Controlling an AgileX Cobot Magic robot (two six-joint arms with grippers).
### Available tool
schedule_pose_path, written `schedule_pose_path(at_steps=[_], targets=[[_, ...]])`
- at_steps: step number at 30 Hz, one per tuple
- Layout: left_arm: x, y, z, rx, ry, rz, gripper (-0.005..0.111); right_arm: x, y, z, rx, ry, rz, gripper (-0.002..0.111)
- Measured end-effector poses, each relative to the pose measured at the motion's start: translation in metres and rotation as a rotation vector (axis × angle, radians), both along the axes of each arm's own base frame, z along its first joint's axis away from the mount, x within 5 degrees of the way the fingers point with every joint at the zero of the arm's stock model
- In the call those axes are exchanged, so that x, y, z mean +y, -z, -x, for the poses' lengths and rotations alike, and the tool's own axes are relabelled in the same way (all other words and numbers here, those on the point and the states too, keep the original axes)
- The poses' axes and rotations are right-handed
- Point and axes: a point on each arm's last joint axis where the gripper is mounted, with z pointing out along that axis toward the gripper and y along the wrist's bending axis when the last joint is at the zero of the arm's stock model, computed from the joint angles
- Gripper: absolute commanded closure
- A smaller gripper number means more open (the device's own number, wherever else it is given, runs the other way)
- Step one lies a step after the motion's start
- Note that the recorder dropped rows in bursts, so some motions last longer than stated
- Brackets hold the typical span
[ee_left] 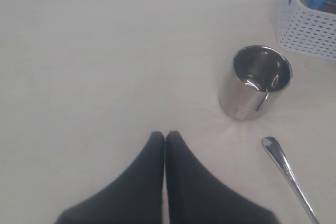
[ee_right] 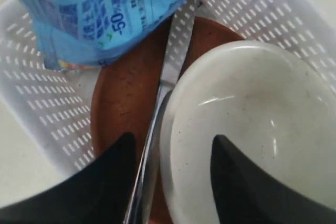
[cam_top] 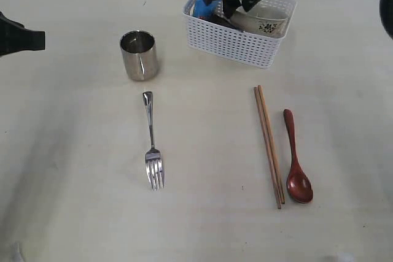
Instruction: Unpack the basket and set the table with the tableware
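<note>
Two things are lying between the spread fingers of your right gripper inside the basket: the knife and the bowl rim. Closing now, you are risking pinching both. Your left gripper is hovering clenched, empty.

plate: mostly hidden — under bowl, packet
fork: tines cut off, left wrist view
left claw: cropped at exterior view's 9 o'clock edge

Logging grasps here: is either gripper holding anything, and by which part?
Nothing. The left gripper is shut on air; the right gripper hangs open astride the bowl rim in the basket.
</note>
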Motion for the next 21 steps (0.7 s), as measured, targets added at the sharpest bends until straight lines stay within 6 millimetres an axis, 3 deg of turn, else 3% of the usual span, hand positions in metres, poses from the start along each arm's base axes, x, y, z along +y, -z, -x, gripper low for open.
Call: schedule_pose_path(at_steps=[4, 9, 21], targets=[[0.0, 0.0, 0.0, 0.0, 0.0, 0.0, 0.106, 0.001, 0.011, -0.002, 0.012, -0.001, 0.007, 0.072], [0.0, 0.0, 0.0, 0.0, 0.0, 0.0, 0.106, 0.002, 0.021, -0.004, 0.028, 0.0, 0.009, 0.108], [0.0, 0.0, 0.0, 0.0, 0.0, 0.0, 0.106, 0.001, 0.017, -0.002, 0.042, 0.0, 0.011, 0.109]])
